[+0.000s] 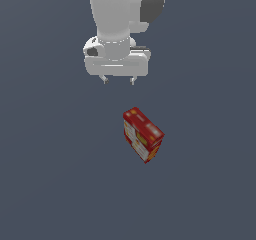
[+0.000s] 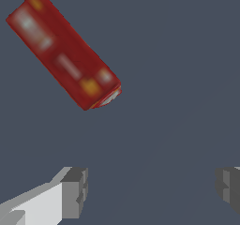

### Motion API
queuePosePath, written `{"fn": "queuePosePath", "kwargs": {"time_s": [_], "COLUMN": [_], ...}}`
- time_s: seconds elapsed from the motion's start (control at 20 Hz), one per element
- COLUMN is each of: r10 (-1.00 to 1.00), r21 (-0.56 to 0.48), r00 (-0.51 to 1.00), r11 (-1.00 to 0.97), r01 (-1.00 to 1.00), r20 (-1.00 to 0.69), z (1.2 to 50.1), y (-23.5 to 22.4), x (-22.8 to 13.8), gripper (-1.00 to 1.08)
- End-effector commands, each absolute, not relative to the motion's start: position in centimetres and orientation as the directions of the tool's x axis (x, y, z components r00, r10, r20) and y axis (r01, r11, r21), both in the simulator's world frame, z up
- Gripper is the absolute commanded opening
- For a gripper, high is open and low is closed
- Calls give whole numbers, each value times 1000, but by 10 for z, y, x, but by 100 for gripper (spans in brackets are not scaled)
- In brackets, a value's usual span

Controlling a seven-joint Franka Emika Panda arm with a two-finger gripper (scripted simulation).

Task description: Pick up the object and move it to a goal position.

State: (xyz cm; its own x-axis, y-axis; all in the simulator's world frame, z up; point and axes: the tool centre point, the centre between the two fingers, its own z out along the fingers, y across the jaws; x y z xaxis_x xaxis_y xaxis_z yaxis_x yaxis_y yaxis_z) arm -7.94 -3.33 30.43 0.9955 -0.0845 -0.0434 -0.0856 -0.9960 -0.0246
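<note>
A plain, dark slate-blue surface (image 1: pixel 45 184) fills both views, flat and featureless, with no walls or edges to be seen. The gripper (image 1: pixel 119 80) hangs above it with its jaws released, spread wide with nothing between them. The carton (image 1: pixel 143 134), red with yellow and white patches, rests on the surface clear of the jaws, off to one side of their gap and turned askew to it.

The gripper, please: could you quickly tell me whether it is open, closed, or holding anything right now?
Gripper: open and empty, fingers spread wide, apart from the red carton on the surface.
</note>
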Motion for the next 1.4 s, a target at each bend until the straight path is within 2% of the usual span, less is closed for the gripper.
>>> {"fn": "queuePosePath", "kwargs": {"time_s": [0.0,0.8,1.35], "r10": [-84,-28,141], "r21": [-25,-9,-3], "r00": [995,998,989], "r11": [-996,-1000,-990], "r01": [-86,-28,141], "r20": [-43,-53,-40], "z": [304,300,289], "y": [-33,-32,-13], "x": [-79,-75,-43], "gripper": [100,100,100]}}
